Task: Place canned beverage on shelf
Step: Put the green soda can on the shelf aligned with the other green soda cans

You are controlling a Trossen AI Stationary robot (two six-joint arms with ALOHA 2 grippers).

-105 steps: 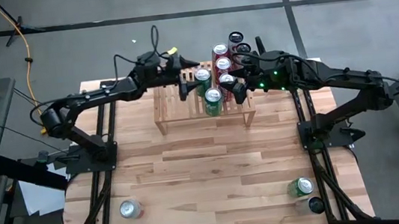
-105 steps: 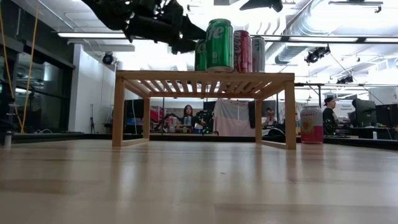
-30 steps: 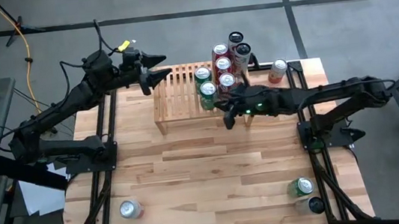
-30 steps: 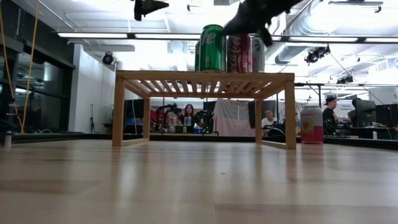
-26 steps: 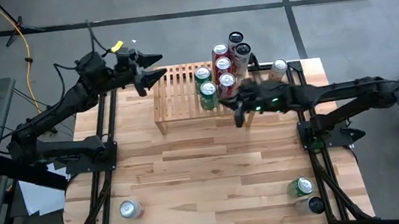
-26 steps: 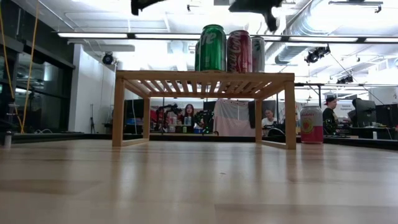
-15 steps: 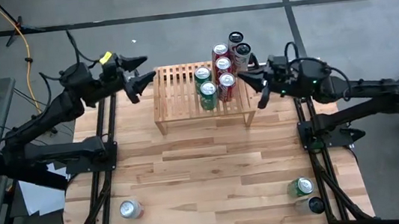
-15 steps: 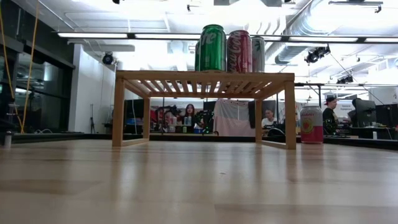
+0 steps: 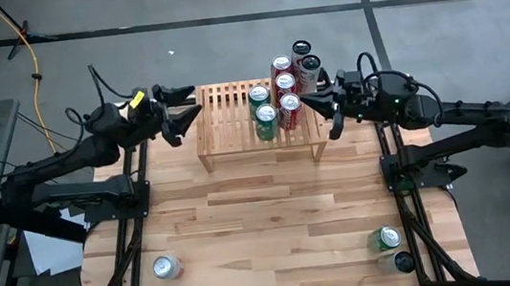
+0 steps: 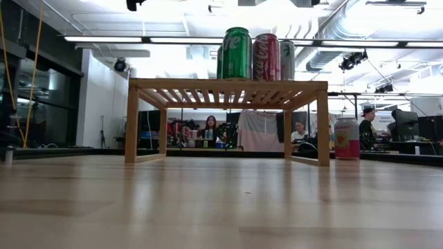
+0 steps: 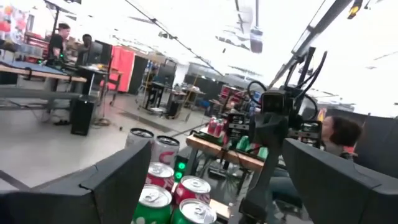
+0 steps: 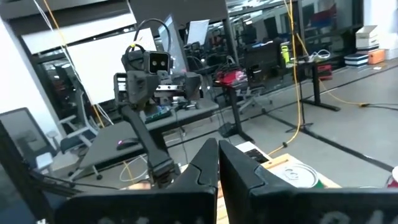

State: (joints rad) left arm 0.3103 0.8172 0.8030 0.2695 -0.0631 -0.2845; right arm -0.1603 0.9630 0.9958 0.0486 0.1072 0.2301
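Observation:
The shelf (image 9: 234,126) stands at the table's far middle, a light-wood slatted rack on short legs. Several cans stand upright on its right part: green ones (image 9: 266,115), red ones (image 9: 287,83) and dark ones (image 9: 304,56); the low view shows a green can (image 10: 239,52) beside a red one (image 10: 266,57). My left gripper (image 9: 188,105) hovers open off the shelf's left end, nothing between its fingers (image 11: 118,180). My right gripper (image 9: 313,105) hovers shut off the shelf's right end, touching nothing; its own view (image 12: 217,165) shows the fingers together.
A pink can (image 10: 347,138) stands on the table right of the shelf. A silver can (image 9: 166,266) sits near the front left; a green can (image 9: 383,238) and a dark one (image 9: 402,262) near the front right. People show in the room behind.
My right gripper, shut, has moved only a little and risen slightly. My left gripper, open, has drawn away from the shelf toward the left edge. The front green can on the shelf has shifted left and back.

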